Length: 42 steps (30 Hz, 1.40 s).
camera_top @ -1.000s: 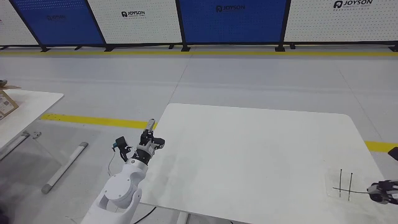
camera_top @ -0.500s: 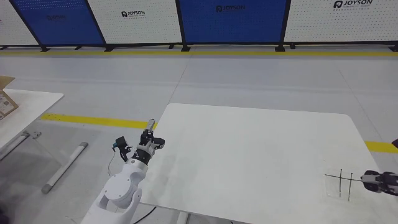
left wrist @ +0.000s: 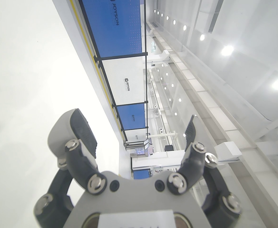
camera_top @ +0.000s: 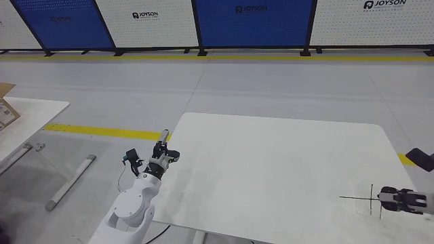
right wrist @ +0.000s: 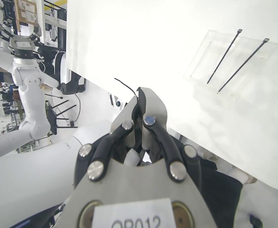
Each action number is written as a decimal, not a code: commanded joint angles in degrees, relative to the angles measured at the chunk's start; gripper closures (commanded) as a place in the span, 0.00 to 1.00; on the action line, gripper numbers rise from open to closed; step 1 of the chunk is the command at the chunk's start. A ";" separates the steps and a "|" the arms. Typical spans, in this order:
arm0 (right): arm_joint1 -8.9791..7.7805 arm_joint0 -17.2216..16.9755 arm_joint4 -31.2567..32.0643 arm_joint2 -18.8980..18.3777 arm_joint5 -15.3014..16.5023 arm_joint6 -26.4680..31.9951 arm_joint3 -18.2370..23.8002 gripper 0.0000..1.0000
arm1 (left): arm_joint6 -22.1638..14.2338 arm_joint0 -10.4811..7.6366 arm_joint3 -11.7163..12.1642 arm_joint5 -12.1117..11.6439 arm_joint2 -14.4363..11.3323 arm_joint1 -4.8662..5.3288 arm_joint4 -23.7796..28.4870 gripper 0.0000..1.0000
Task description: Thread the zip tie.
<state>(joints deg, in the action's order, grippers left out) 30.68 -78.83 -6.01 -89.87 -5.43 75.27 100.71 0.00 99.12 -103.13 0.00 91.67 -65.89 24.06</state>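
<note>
Plenty of bare table (camera_top: 271, 163) is left across the middle and out to the far corners, so passage there is unblocked. The near right corner is crowded though: a clear tray (right wrist: 207, 58) with two loose ties (right wrist: 223, 56) is parked there, and the right gripper (camera_top: 383, 199), clamped on a zip tie (camera_top: 356, 197), is hung alongside.

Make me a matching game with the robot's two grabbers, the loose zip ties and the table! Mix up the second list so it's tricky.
Things:
1. left gripper
2. right gripper
3. loose zip ties
4. table

States or places:
A. lying on the clear tray
B. white
C. open, holding nothing
D. shut on the held zip tie

Right pairs: 1-C, 2-D, 3-A, 4-B.
</note>
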 commanded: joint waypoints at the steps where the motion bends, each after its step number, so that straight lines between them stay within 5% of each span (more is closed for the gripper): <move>1: 0.00 0.00 0.00 0.00 0.00 0.00 0.00 1.00 | 0.00 0.00 0.00 0.00 0.00 0.00 0.00 0.00; 3: 0.26 -0.59 -0.67 0.43 0.72 -2.66 -0.53 1.00 | 0.00 0.00 0.00 0.00 0.00 0.00 0.00 0.00; 9: 1.76 1.74 -11.59 4.75 13.21 -2.58 -7.27 1.00 | 0.00 0.00 0.00 0.00 0.00 0.00 0.00 0.00; 12: 2.47 4.37 -13.21 7.76 16.71 -1.67 -8.67 1.00 | 0.00 0.00 0.00 0.00 0.00 0.00 0.00 0.00; 19: 5.35 15.18 -11.08 20.37 14.82 0.82 -9.50 1.00 | 0.00 0.00 0.00 0.00 0.00 0.00 0.00 0.00; 25: 9.56 24.52 -17.49 31.78 14.94 4.03 -17.77 1.00 | 0.00 0.00 0.00 0.00 0.00 0.00 0.00 0.00; 42: 10.02 23.16 -19.92 32.26 16.77 2.39 -17.60 1.00 | 0.00 0.00 0.00 0.00 0.00 0.00 0.00 0.00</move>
<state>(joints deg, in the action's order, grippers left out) 40.63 -55.10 -24.32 -57.46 10.46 77.83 83.16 0.00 99.12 -103.13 0.00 91.67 -65.89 24.06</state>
